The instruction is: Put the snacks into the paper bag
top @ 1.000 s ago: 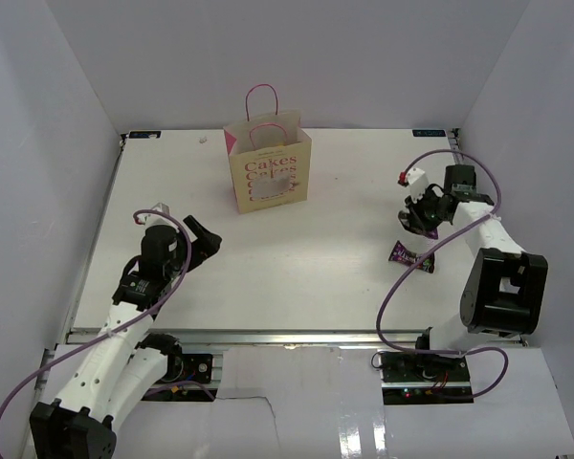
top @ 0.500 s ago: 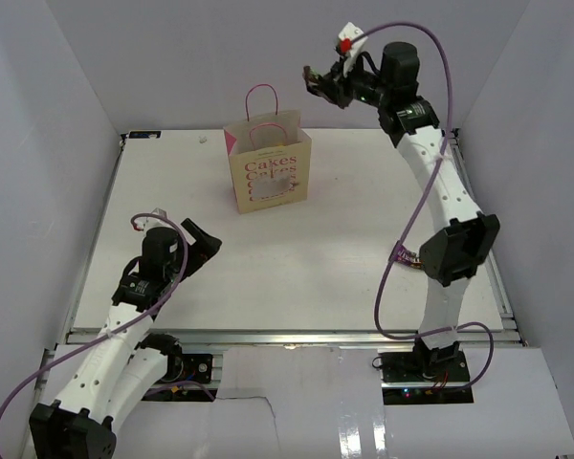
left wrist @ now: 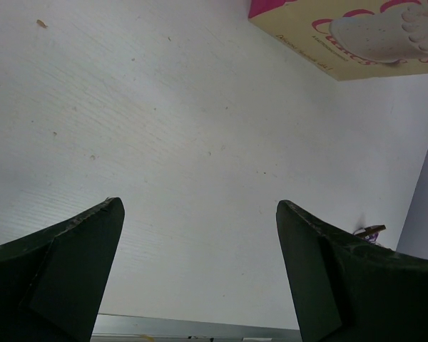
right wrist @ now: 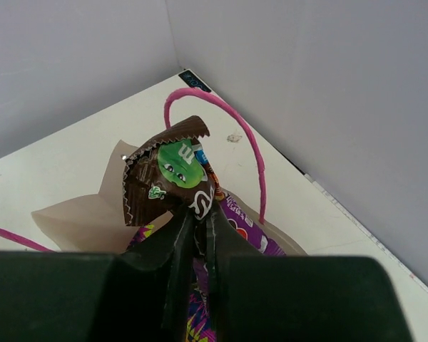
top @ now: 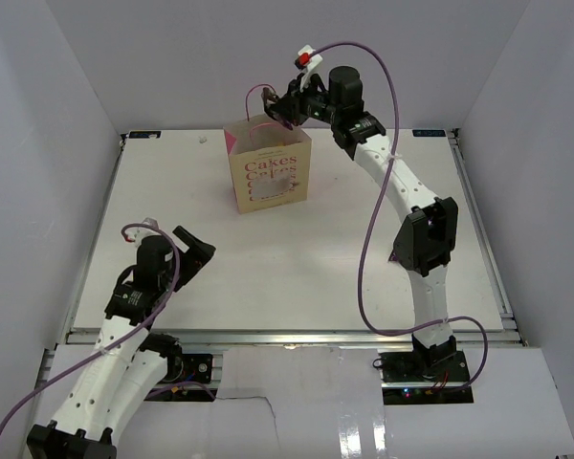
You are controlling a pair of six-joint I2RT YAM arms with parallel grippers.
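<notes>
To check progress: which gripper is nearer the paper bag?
Right. The right gripper is just above the paper bag; the left gripper is far off, at the near left.

The paper bag (top: pixel 268 177) carries the word "Cakes" in pink on its tan front, printed again in rows beneath, and those lower rows blur around the window. From the left wrist view, a thin line of print runs along the bag's bottom edge, too small to read. The brown candy packet (right wrist: pixel 167 171) shows a white "m" on its green cartoon face. Print on the purple wrapper (right wrist: pixel 246 224) is illegible.
</notes>
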